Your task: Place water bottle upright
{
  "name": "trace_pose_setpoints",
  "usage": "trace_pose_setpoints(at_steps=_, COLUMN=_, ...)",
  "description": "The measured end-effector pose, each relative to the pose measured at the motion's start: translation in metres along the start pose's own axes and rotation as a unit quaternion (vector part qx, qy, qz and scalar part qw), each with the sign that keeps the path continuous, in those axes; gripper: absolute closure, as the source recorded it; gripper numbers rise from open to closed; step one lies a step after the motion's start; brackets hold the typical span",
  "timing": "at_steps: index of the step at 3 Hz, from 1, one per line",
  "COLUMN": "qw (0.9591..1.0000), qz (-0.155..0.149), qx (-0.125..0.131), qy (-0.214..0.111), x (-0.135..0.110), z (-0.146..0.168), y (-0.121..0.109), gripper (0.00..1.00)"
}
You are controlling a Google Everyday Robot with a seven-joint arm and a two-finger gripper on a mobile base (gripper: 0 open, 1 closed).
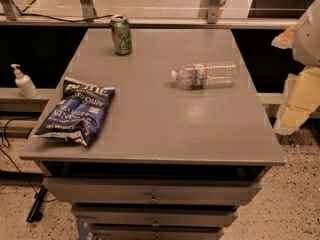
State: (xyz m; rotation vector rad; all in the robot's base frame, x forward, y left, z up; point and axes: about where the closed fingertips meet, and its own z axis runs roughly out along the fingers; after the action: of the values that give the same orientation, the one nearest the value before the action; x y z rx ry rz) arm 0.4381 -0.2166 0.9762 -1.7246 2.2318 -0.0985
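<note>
The water bottle (205, 74) lies on its side on the right part of the grey cabinet top (155, 129). It is clear ribbed plastic with a red-white-blue label band, and its white cap points left. My arm and gripper (296, 101) show as white and cream shapes at the right edge of the view. They are beyond the cabinet's right edge, to the right of the bottle and apart from it. Nothing is seen held in the gripper.
A green soda can (121, 34) stands upright at the back left of the top. A dark blue chip bag (79, 112) lies at the front left. A small white pump bottle (23, 82) stands on a ledge left of the cabinet. Drawers face front below.
</note>
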Motion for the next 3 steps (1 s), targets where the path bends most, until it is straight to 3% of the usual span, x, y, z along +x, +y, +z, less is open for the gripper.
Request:
trace_pose_setpoints(at_steps=2, qw=0.9999, qz=0.002, qx=0.01, qy=-0.01, x=-0.005, z=0.003, y=-0.008, gripper=0.0)
trace_pose_setpoints(at_steps=3, qw=0.9993, qz=-0.006, qx=0.013, qy=-0.034, x=-0.018, z=0.023, y=-0.031, gripper=0.0)
